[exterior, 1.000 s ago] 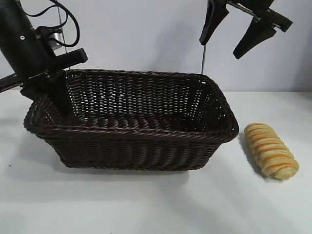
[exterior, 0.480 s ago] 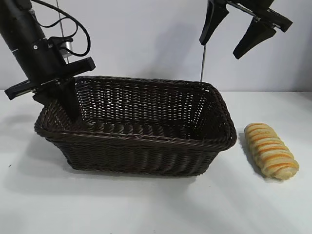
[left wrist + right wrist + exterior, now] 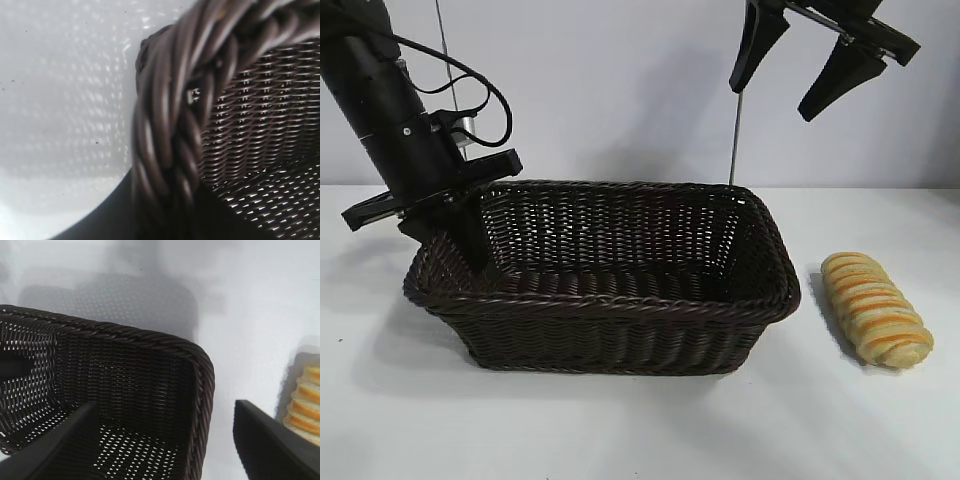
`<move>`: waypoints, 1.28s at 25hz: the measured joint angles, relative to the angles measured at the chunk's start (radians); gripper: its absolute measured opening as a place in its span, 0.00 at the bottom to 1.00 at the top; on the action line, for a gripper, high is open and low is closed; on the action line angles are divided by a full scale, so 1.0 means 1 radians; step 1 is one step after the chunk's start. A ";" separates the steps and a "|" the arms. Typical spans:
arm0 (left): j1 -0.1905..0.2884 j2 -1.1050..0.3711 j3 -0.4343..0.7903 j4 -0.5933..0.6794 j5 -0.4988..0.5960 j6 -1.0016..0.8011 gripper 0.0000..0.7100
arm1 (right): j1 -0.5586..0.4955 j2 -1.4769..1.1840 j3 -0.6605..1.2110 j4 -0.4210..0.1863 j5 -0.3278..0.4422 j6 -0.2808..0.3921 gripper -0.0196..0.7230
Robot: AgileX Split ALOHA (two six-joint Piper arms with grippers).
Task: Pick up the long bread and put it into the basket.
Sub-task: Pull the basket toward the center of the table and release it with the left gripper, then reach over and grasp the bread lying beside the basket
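The long bread (image 3: 877, 308), tan-yellow with orange stripes, lies on the white table to the right of the basket and apart from it; its edge shows in the right wrist view (image 3: 306, 402). The dark brown wicker basket (image 3: 610, 302) stands mid-table. My left gripper (image 3: 470, 240) is shut on the basket's left rim, which fills the left wrist view (image 3: 170, 125). My right gripper (image 3: 771, 100) hangs open and empty high above the basket's right end; in its own view (image 3: 165, 405) the basket's corner (image 3: 200, 365) lies below it.
A white table (image 3: 640, 430) carries everything, with a pale wall behind. A thin vertical rod (image 3: 734, 135) stands behind the basket's far right corner. A narrow strip of bare table separates the basket and the bread.
My left gripper has moved right with the basket's rim in it, lowering the basket onto the table. The right arm and the bread have not moved.
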 joint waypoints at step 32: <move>0.001 -0.194 -0.002 0.027 0.048 0.023 0.68 | 0.000 0.000 0.000 0.000 0.000 0.000 0.75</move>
